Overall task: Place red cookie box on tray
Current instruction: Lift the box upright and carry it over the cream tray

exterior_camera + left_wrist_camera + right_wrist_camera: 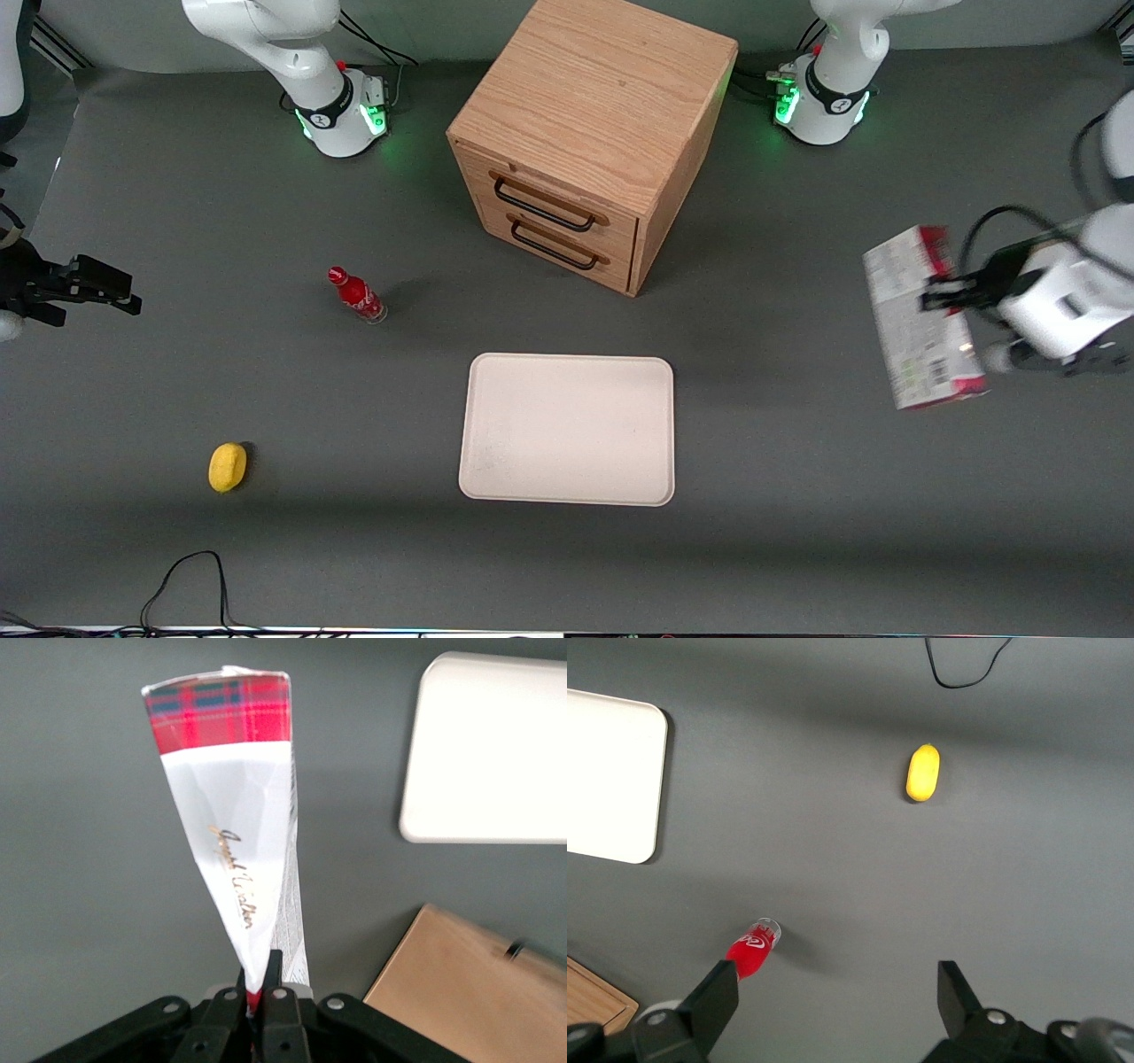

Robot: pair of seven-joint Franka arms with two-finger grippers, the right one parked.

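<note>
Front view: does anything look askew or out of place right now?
Only the red cookie box: it hangs tilted in the air, clamped in the claw toward the working arm's end of the table, well off the tray, which lies bare. The small red bottle stands upright and the cabinet drawers look shut.

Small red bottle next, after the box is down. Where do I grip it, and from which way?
The gripper is shut on the red cookie box, off the tray. The small red bottle stands upright in open space toward the parked arm's end. I'd come from above and close the jaws across its body just below the cap; the round body suits any angle.
</note>
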